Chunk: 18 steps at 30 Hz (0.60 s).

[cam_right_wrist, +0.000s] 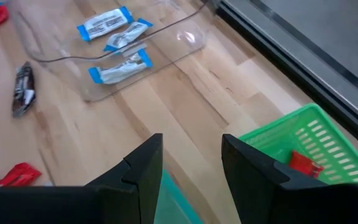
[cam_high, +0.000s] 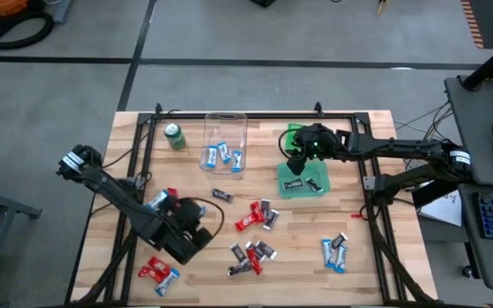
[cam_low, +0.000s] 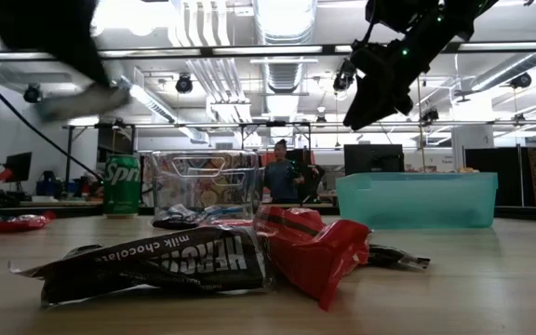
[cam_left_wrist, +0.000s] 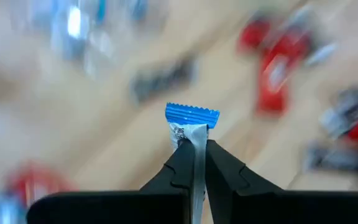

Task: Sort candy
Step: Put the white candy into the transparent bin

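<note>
In the left wrist view it is seen that the left gripper (cam_left_wrist: 196,155) is clenched on a blue-and-white candy (cam_left_wrist: 192,124), whose crimped blue end pokes out just past the fingertips; from above, that gripper (cam_high: 171,203) is largely masked by the arm. The right wrist view alone shows the right gripper (cam_right_wrist: 191,158) released, its fingers parted with nothing between them, a teal tray edge (cam_right_wrist: 173,198) beneath them and a green slotted basket (cam_right_wrist: 303,140) with a red candy (cam_right_wrist: 304,163) beside one finger. From above, the right gripper (cam_high: 296,164) is seen over the teal tray (cam_high: 287,181), in which black candies (cam_high: 295,184) lie. A clear plastic box (cam_high: 226,130), ahead of the right fingers, holds three blue-and-white bars (cam_high: 222,155). In the low view, the box (cam_low: 205,186) is glossy and see-through, the tray (cam_low: 415,199) translucent with straight walls. Loose candy (cam_high: 255,216) in crinkled foil is scattered across the wooden table (cam_high: 349,278), between the two grippers. A green soda can (cam_high: 175,137) stands near the box.
</note>
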### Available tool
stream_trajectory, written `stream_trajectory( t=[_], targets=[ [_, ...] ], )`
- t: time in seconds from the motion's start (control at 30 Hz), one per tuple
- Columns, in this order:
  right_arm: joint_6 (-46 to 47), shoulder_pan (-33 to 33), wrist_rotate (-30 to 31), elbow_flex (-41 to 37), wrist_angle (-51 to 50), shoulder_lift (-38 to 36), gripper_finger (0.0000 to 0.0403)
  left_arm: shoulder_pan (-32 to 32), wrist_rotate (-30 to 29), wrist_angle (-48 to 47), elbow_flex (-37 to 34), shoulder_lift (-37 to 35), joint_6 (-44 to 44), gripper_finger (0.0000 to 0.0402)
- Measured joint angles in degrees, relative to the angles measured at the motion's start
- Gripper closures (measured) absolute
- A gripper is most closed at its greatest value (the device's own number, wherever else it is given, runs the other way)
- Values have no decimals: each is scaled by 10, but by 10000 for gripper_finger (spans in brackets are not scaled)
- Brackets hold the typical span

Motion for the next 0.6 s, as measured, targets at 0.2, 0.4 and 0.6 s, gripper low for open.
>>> stream_trajectory(
  t=[0.2, 0.4, 0.6],
  targets=[
    [5, 28, 0, 0, 0, -9, 250, 7, -144, 59, 93, -1, 237, 400],
    [12, 70, 1, 0, 2, -35, 250, 55, -171, 71, 138, -1, 371, 400],
    [12, 123, 5, 0, 5, -69, 250, 153, -86, 106, 132, -7, 523, 400]
  ],
)
